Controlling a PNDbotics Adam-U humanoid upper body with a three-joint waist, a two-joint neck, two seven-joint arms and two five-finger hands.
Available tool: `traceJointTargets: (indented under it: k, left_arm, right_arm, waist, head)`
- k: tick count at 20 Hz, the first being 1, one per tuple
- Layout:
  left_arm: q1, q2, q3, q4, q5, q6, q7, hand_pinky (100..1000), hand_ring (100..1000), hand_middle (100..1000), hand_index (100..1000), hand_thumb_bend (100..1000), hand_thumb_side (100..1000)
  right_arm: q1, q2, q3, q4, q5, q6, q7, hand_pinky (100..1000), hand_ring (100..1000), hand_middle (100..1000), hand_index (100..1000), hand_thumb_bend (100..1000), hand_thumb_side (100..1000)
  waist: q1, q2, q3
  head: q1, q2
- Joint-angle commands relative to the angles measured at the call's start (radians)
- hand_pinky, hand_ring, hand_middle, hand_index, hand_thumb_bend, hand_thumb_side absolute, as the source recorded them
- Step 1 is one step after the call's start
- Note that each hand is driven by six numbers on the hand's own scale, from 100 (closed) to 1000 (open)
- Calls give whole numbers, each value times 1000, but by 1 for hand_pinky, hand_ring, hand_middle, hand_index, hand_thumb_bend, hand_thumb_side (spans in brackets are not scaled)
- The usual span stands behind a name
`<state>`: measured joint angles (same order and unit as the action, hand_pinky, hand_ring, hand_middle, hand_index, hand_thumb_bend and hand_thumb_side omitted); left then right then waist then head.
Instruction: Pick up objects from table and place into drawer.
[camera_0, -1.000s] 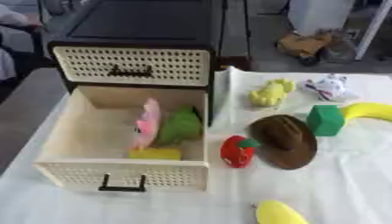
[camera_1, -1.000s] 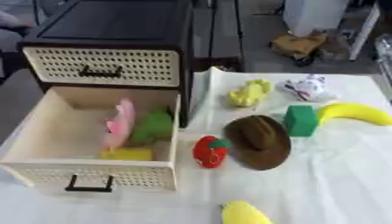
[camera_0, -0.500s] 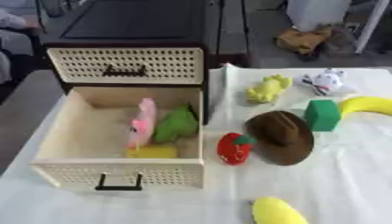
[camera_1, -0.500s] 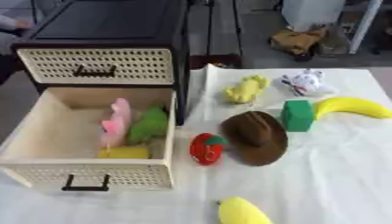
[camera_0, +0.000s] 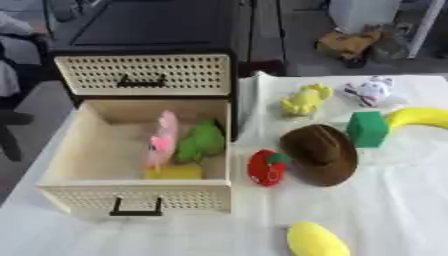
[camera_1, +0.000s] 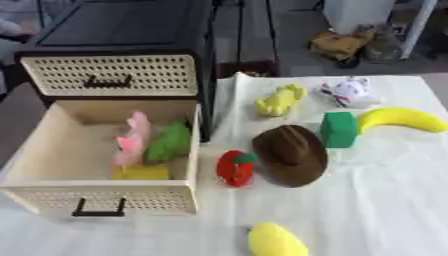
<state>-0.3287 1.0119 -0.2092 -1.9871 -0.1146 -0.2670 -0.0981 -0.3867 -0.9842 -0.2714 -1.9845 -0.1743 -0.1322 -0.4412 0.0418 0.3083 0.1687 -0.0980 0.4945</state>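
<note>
The lower drawer (camera_0: 136, 197) of a black cabinet stands pulled open on the left, with a pink toy (camera_0: 163, 137), a green toy (camera_0: 202, 141) and a yellow block (camera_0: 174, 172) inside. On the white cloth to its right lie a red strawberry-like toy (camera_0: 266, 167), a brown hat (camera_0: 320, 153), a green cube (camera_0: 367, 129), a banana (camera_1: 402, 120), a yellow plush (camera_0: 305, 98), a white plush (camera_1: 351, 92) and, nearest the front, a yellow lemon-like toy (camera_0: 316, 240). A black hand's fingertips just show at the left edge of the left eye view.
The cabinet's upper drawer (camera_0: 144, 74) is closed, its black top reaching back. The white cloth (camera_0: 394, 200) covers the table. Brown bags (camera_1: 344, 46) lie on the floor beyond the table's far edge.
The whole picture has shifted slightly upward and sideways, so the camera has moved. The objects keep their places relative to each other.
</note>
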Motion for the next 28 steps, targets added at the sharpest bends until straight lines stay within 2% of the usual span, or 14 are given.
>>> traceJointTargets:
  k: [1,3,7,12,14,17,19,22,28]
  left_arm:
    - [-7,74,-44,-13,-46,1,-46,100,285,488,865,100,1000]
    - [-5,80,-80,-13,-75,1,-74,121,302,505,870,100,1000]
    - [-1,78,-152,-13,-131,8,-130,168,332,522,866,100,1000]
    - [-26,57,-218,-13,-203,11,-203,167,325,528,860,100,1000]
    - [-47,42,-232,-13,-226,4,-232,141,305,532,853,100,1000]
    - [-80,19,-250,-13,-221,6,-275,140,306,542,852,100,1000]
    - [-103,5,-257,-13,-201,20,-304,136,306,589,870,100,1000]
    - [-129,-9,-261,-13,-166,57,-347,138,310,670,923,100,1000]
    - [-156,-30,-263,-13,-101,147,-438,141,316,704,954,100,1000]
  right_arm:
    - [10,-36,-21,-16,-9,-45,-46,659,702,582,721,298,1000]
    - [23,-32,-21,-16,-13,-73,-73,665,708,590,727,269,1000]
    - [52,-15,-13,-16,-14,-129,-87,670,712,593,730,275,1000]
    - [90,5,-8,-16,-15,-202,-84,671,708,588,728,295,1000]
    - [98,13,-5,-16,-17,-219,-81,671,706,586,728,302,1000]
    - [107,21,-3,-16,-16,-223,-75,671,704,583,726,317,1000]
    - [111,26,-3,-16,-15,-221,-73,671,702,579,724,324,1000]
    - [116,33,-1,-16,-10,-221,-66,668,697,575,721,337,1000]
    - [123,44,1,-16,-1,-215,-60,667,694,572,719,351,1000]
  waist:
    - [2,-23,-5]
    - [5,-23,-11]
    - [10,-20,-22]
    - [16,-19,-29]
    - [18,-18,-31]
    - [19,-19,-34]
    - [20,-18,-34]
    - [20,-18,-35]
    - [19,-15,-34]
  head:
    - [12,8]
    - [17,8]
    - [26,6]
    - [35,8]
    - [37,7]
    - [41,6]
    - [42,6]
    - [44,5]
    - [48,3]
